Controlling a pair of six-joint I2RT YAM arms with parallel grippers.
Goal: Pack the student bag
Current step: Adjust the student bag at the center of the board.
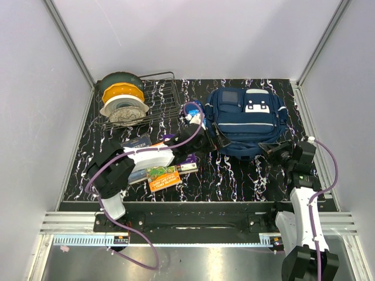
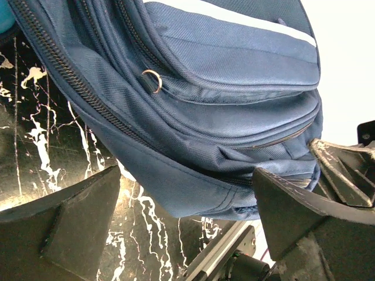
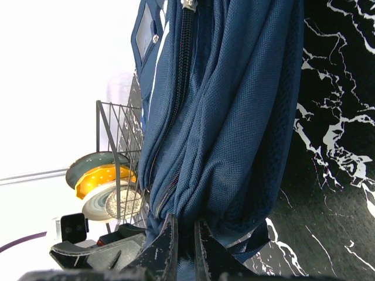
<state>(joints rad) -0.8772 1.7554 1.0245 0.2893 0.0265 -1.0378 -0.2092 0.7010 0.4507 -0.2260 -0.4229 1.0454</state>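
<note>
The student bag (image 1: 246, 120) is a navy backpack with white stripes and white pocket patches, lying at the back right of the table. My left gripper (image 1: 212, 136) is open at the bag's left side. In the left wrist view its fingers (image 2: 58, 228) stand wide apart, with the bag's lower edge (image 2: 193, 146) just ahead of them and untouched. My right gripper (image 1: 272, 147) is at the bag's near right corner. In the right wrist view its gripper (image 3: 186, 249) is shut on a fold of the bag's fabric (image 3: 234, 129).
A wire dish rack (image 1: 155, 96) with stacked plates and bowls (image 1: 122, 98) stands at the back left. A small blue pencil case (image 1: 192, 111) lies left of the bag. Booklets and an orange book (image 1: 163, 177) lie under the left arm. Walls close off three sides.
</note>
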